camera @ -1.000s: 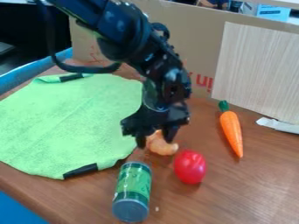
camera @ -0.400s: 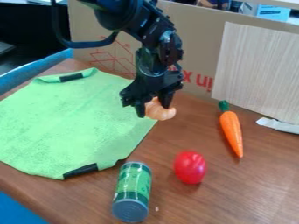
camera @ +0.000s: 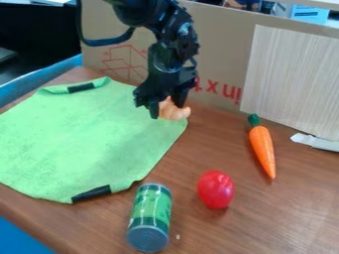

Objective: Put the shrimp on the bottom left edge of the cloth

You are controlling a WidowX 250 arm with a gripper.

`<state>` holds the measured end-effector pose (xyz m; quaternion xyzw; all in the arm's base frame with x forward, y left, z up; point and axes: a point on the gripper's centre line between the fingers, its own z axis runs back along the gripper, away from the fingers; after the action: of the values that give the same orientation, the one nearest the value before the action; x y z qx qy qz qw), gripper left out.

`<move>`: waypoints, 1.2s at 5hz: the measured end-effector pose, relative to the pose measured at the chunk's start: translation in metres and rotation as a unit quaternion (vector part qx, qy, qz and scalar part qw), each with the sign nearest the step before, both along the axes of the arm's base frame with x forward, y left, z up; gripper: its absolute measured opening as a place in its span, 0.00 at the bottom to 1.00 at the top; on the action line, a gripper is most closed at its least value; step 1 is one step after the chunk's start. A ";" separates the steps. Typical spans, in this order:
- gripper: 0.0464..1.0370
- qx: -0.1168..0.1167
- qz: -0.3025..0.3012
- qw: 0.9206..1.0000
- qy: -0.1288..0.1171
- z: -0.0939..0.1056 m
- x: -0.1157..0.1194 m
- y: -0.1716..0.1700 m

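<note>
The black gripper [camera: 167, 110] hangs over the right corner of the cloth, shut on the orange shrimp [camera: 175, 112], which is held up between its fingers. Part of the shrimp is hidden behind them; its curved end sticks out to the right. The green cloth [camera: 86, 134] lies on the left of the table, with black strips at its upper left and bottom edges.
A green can [camera: 149, 213] lies just off the cloth's lower right, with a red tomato-like toy [camera: 215, 189] right of it. A carrot [camera: 262, 149] and a white strip [camera: 315, 142] are farther right. Cardboard [camera: 222, 54] stands behind.
The gripper has risen and moved back, away from the can and the red toy, carrying the shrimp up with it. The cloth's right corner is now uncovered.
</note>
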<state>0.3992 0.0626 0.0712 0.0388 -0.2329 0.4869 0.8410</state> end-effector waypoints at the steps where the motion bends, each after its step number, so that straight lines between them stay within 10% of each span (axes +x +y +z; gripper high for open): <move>1: 0.60 0.003 0.011 1.000 0.003 -0.003 0.005 0.014; 6: 0.60 -0.010 0.028 0.999 0.017 -0.007 -0.038 0.105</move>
<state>0.3613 0.1676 0.0643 0.0452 -0.2128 0.5117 0.8312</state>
